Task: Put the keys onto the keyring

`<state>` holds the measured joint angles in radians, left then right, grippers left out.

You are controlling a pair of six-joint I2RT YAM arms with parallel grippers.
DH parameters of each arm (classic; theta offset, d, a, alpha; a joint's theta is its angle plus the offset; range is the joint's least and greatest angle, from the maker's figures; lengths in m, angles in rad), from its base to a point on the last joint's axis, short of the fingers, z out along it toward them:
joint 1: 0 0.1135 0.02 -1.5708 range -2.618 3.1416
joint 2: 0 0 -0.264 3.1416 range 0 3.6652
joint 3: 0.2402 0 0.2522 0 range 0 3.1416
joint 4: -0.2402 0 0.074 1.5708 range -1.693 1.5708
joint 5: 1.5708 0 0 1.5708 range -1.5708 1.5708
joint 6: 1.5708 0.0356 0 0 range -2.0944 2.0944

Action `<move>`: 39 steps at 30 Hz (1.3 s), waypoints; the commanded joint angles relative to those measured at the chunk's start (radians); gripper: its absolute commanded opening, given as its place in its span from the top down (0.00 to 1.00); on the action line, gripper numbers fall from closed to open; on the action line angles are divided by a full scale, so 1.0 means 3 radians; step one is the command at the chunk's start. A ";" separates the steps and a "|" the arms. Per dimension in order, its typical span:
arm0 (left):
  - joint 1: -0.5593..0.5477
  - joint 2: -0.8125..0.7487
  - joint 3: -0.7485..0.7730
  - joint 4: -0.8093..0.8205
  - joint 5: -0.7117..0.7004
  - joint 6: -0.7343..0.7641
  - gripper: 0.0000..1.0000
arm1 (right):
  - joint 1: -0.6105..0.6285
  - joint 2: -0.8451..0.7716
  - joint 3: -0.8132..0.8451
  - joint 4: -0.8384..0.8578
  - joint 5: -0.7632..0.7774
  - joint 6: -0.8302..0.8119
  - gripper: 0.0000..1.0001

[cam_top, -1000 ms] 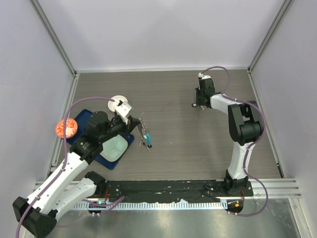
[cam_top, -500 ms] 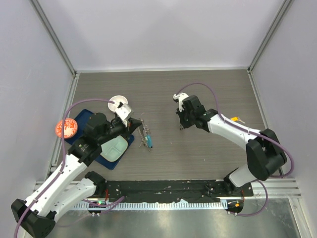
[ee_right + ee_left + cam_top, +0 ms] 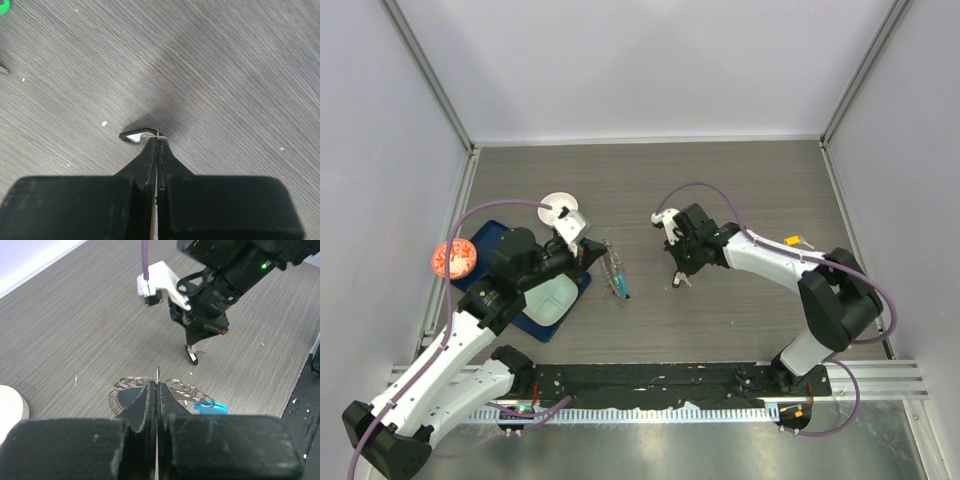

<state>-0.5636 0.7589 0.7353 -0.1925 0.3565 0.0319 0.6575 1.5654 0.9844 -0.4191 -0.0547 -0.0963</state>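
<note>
The keyring (image 3: 616, 273), a wire ring fringed with small silver keys and a bright blue tag (image 3: 212, 407), hangs from my left gripper (image 3: 592, 254) left of the table's centre. In the left wrist view the left gripper (image 3: 157, 386) is shut on the ring's wire, with silver loops (image 3: 131, 383) on both sides. My right gripper (image 3: 678, 274) is shut on a tiny key (image 3: 133, 135) with a black head, held just above the table a short way right of the keyring. The key also shows in the left wrist view (image 3: 192, 356), hanging below the right gripper (image 3: 199, 340).
A white bowl (image 3: 558, 205) stands behind the left gripper. A blue tray (image 3: 488, 241) with a pale green piece (image 3: 552, 298) lies under the left arm. An orange-red round object (image 3: 452, 258) sits at the left wall. A small yellow bit (image 3: 798, 241) lies on the right.
My right arm has swung from the far right of the table leftward and nearer, bringing its shut gripper close to the keyring. The left arm and keyring have hardly moved.
</note>
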 commanded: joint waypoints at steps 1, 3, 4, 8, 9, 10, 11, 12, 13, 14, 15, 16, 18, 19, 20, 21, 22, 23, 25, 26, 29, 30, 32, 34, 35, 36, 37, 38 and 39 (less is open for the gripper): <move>-0.0023 -0.0045 0.0049 0.0248 0.0013 0.0032 1.00 | 0.0073 0.0227 0.0241 0.0184 0.0019 -0.0149 0.99; -0.0028 -0.0045 0.0049 0.0248 0.0008 0.0037 1.00 | 0.0109 0.0370 0.0359 0.0226 0.0070 -0.0190 0.99; -0.0028 -0.0045 0.0049 0.0243 0.0008 0.0042 1.00 | 0.0125 0.0421 0.0390 0.0241 0.0085 -0.0205 0.99; -0.0044 -0.0050 0.0049 0.0238 -0.0012 0.0057 1.00 | 0.0181 0.0621 0.0523 0.0338 0.0090 -0.0257 0.99; -0.0044 -0.0050 0.0049 0.0233 -0.0017 0.0063 1.00 | 0.0191 0.0677 0.0533 0.0354 0.0090 -0.0267 0.99; -0.0044 -0.0060 0.0044 0.0232 -0.0022 0.0063 1.00 | 0.0196 0.0708 0.0538 0.0374 0.0090 -0.0277 0.99; -0.0049 -0.0060 0.0049 0.0222 -0.0028 0.0073 1.00 | 0.0206 0.0729 0.0559 0.0379 0.0111 -0.0282 0.99; -0.0054 -0.0060 0.0049 0.0222 -0.0033 0.0078 1.00 | 0.0217 0.0774 0.0569 0.0384 0.0121 -0.0297 0.99; -0.0054 -0.0065 0.0049 0.0227 -0.0033 0.0078 1.00 | 0.0227 0.0800 0.0579 0.0389 0.0136 -0.0313 0.99; -0.0059 -0.0065 0.0049 0.0227 -0.0028 0.0073 1.00 | 0.0237 0.0816 0.0584 0.0390 0.0157 -0.0323 0.97; -0.0064 -0.0070 0.0049 0.0227 -0.0028 0.0078 1.00 | 0.0252 0.0831 0.0584 0.0395 0.0167 -0.0328 0.96; -0.0064 -0.0070 0.0044 0.0222 -0.0033 0.0083 1.00 | 0.0263 0.0846 0.0584 0.0415 0.0172 -0.0328 0.95; -0.0069 -0.0075 0.0044 0.0222 -0.0043 0.0088 1.00 | 0.0283 0.0846 0.0584 0.0430 0.0172 -0.0323 0.90; -0.0074 -0.0075 0.0044 0.0217 -0.0043 0.0093 1.00 | 0.0293 0.0836 0.0584 0.0446 0.0172 -0.0303 0.88; -0.0075 -0.0070 0.0044 0.0212 -0.0053 0.0093 1.00 | 0.0288 0.0826 0.0594 0.0451 0.0172 -0.0293 0.82; -0.0075 -0.0075 0.0049 0.0207 -0.0053 0.0103 1.00 | 0.0298 0.0816 0.0600 0.0451 0.0172 -0.0282 0.80; -0.0075 -0.0070 0.0049 0.0207 -0.0058 0.0103 1.00 | 0.0304 0.0790 0.0605 0.0461 0.0172 -0.0262 0.78; -0.0080 -0.0070 0.0049 0.0202 -0.0058 0.0109 1.00 | 0.0304 0.0729 0.0595 0.0476 0.0172 -0.0231 0.74; -0.0080 -0.0075 0.0049 0.0197 -0.0058 0.0104 1.00 | 0.0309 0.0632 0.0554 0.0573 0.0172 -0.0185 0.72; -0.0080 -0.0081 0.0049 0.0197 -0.0063 0.0109 1.00 | 0.0309 0.0500 0.0493 0.0624 0.0172 -0.0140 0.69; -0.0085 -0.0091 0.0049 0.0197 -0.0063 0.0109 1.00 | 0.0309 0.0259 0.0253 0.0936 0.0336 -0.0022 0.65; -0.0085 -0.0091 0.0049 0.0202 -0.0068 0.0109 1.00 | 0.0309 0.0107 0.0156 0.1190 0.0381 -0.0001 0.65; -0.0085 -0.0091 0.0049 0.0202 -0.0063 0.0104 1.00 | 0.0309 -0.0032 -0.0150 0.1477 0.0484 0.0075 0.64; -0.0090 -0.0091 0.0049 0.0207 -0.0063 0.0103 1.00 | 0.0304 -0.0191 -0.0507 0.1927 0.0494 0.0147 0.64; -0.0090 -0.0086 0.0044 0.0202 -0.0068 0.0103 1.00 | 0.0304 -0.0227 -0.0642 0.2106 0.0484 0.0178 0.65; -0.0095 -0.0076 0.0049 0.0202 -0.0068 0.0103 1.00 | 0.0304 -0.0293 -0.0764 0.2462 0.0469 0.0239 0.65; -0.0095 -0.0081 0.0049 0.0207 -0.0068 0.0103 1.00 | 0.0304 -0.0314 -0.0993 0.2627 0.0444 0.0260 0.65; -0.0100 -0.0076 0.0044 0.0212 -0.0068 0.0098 1.00 | 0.0309 -0.0324 -0.1107 0.2796 0.0403 0.0295 0.66; -0.0100 -0.0075 0.0044 0.0207 -0.0063 0.0098 1.00 | 0.0304 -0.0319 -0.1204 0.3127 0.0367 0.0311 0.66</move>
<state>-0.5877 0.7536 0.7353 -0.1936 0.3397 0.0570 0.7444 1.4803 0.7498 0.1707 0.0601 -0.0628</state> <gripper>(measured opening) 0.011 0.347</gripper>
